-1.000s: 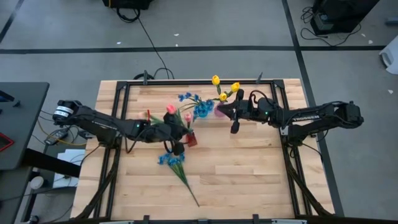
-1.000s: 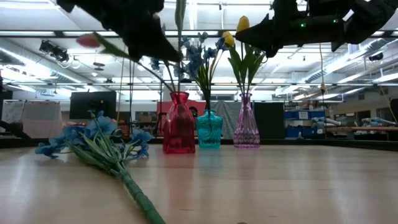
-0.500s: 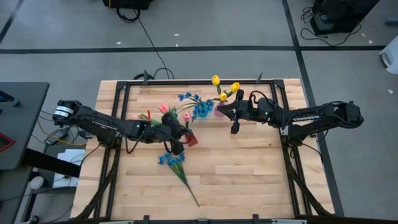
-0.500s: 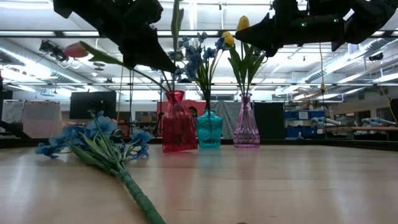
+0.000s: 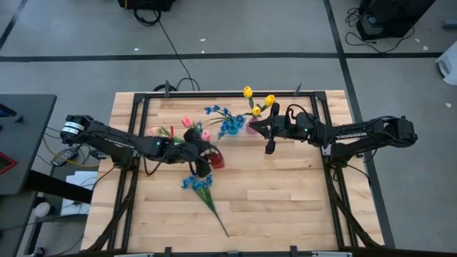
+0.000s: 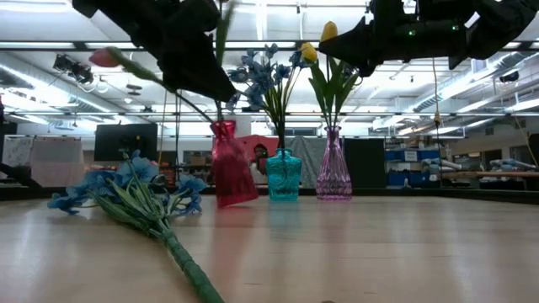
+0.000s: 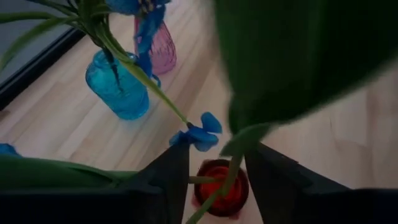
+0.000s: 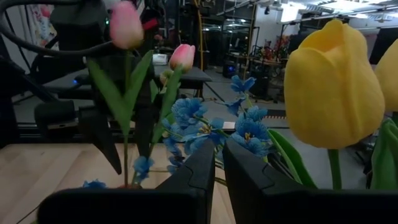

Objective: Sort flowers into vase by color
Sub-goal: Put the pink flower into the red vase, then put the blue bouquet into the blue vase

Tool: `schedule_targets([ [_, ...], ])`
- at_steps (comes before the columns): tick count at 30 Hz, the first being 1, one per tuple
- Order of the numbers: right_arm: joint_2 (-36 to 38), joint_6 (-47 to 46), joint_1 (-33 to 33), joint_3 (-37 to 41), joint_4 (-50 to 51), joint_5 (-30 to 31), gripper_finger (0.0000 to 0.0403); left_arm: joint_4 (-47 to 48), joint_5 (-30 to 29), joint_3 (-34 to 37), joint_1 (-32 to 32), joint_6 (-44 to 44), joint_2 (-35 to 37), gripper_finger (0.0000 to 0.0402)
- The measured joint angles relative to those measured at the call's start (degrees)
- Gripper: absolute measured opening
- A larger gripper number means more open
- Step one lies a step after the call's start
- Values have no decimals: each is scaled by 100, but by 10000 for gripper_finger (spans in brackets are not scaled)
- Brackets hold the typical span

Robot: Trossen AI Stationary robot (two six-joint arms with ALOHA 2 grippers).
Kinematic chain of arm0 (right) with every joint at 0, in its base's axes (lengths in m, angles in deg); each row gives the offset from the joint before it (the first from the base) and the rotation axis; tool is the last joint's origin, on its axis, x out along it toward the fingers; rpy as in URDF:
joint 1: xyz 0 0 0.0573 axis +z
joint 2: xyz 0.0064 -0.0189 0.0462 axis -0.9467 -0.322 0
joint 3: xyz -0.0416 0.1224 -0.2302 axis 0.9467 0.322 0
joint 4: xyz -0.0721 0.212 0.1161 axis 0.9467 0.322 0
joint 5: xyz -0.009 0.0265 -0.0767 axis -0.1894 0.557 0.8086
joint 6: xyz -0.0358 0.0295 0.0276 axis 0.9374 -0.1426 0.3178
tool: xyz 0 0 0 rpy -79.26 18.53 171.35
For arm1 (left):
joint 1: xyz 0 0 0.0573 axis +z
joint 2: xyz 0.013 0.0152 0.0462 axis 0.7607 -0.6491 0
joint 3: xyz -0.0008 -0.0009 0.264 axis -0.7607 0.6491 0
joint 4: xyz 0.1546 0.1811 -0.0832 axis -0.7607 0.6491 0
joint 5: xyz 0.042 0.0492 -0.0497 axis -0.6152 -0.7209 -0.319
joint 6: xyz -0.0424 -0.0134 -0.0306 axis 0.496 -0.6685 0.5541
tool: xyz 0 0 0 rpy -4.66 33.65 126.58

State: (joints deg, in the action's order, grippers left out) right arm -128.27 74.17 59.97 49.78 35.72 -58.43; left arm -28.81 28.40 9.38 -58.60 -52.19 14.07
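Three pink tulips (image 5: 187, 122) stand with their stems in the red vase (image 6: 229, 164), which is tipped, neck toward the table's left. My left gripper (image 7: 217, 168) hangs open just above the vase's mouth (image 7: 219, 186), its fingers on either side of the stems. Blue blossoms fill the teal vase (image 6: 284, 175), and yellow tulips (image 5: 258, 100) stand in the purple vase (image 6: 333, 172). My right gripper (image 5: 265, 130) hovers shut beside the yellow tulips, holding nothing. A blue bunch (image 5: 200, 184) lies flat on the table. My left gripper comes from above, its open fingers (image 7: 171, 177) flanking the pink tulips' stems (image 7: 233, 165) right over the red vase's mouth. Whether a finger touches a stem I cannot tell. The stems' lower ends sit in the tipped vase.
The three vases stand close together in a row near the table's far middle. The lying blue bunch's long stem (image 5: 216, 214) points toward the near edge. A black frame (image 5: 136, 121) runs around the tabletop. Bare wood lies at the near left and right.
My left gripper has drifted toward the table's left edge above the red vase. The pink tulips have swung left with it. The red vase, upright a second ago, now leans with its neck to the left while its base stays in place.
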Motion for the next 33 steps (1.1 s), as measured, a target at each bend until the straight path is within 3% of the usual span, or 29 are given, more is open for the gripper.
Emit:
schedule_targets([
  [9,0,-2,0,0,-7,-4,48,93,-76,-225,-215,-463,0,166],
  [28,-2,-9,-2,0,63,-5,48,163,-584,-229,-385,-558,94,166],
  [33,-2,-24,-2,0,59,-4,48,-36,-325,-231,-461,-652,157,166],
])
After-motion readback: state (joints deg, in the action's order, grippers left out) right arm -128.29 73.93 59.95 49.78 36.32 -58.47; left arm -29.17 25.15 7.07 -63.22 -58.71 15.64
